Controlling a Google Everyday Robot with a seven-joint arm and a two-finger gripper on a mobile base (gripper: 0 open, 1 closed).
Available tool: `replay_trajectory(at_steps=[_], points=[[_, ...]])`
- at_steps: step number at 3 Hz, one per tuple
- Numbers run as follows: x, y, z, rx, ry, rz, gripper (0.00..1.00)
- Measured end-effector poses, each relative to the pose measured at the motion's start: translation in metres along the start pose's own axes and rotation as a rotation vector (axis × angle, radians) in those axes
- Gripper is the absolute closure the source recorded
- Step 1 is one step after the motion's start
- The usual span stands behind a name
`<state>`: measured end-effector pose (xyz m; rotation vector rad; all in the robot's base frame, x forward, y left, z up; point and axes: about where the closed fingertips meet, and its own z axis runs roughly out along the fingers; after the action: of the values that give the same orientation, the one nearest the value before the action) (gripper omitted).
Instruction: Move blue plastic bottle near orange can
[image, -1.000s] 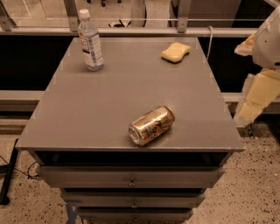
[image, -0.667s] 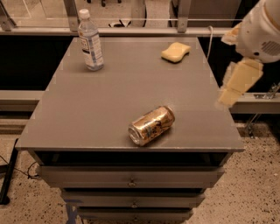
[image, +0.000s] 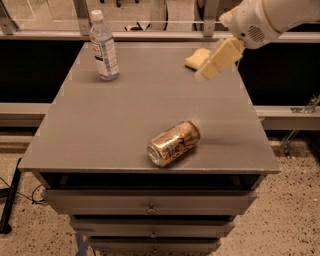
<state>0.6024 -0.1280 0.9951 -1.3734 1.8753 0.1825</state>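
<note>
drawers at the very front, stacked under the grey table, each with a small knob in the middle. on the table top, close to the front edge and a little right of the middle, orange can, lying on its side, silver end turned toward the front-left. well apart from it, at the far left corner, blue plastic bottle, upright, white cap on, label with dark print facing the front. at the far right part, yellow sponge, partly hidden behind the gripper. gripper in the air above the far right area of the table, just in front of the sponge, tilted down toward the left; fully open. white arm above it, at the upper right corner. behind the table, horizontal metal rail.
</note>
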Motion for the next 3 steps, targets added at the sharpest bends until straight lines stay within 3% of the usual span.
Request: replay_trajectory(at_steps=[1,3], points=[[-0.0289,-0.0182,0.0405,-0.028,-0.206,0.111,0.00],[-0.0337,-0.0179,0.0474,-0.040,-0.232,0.127,0.00]])
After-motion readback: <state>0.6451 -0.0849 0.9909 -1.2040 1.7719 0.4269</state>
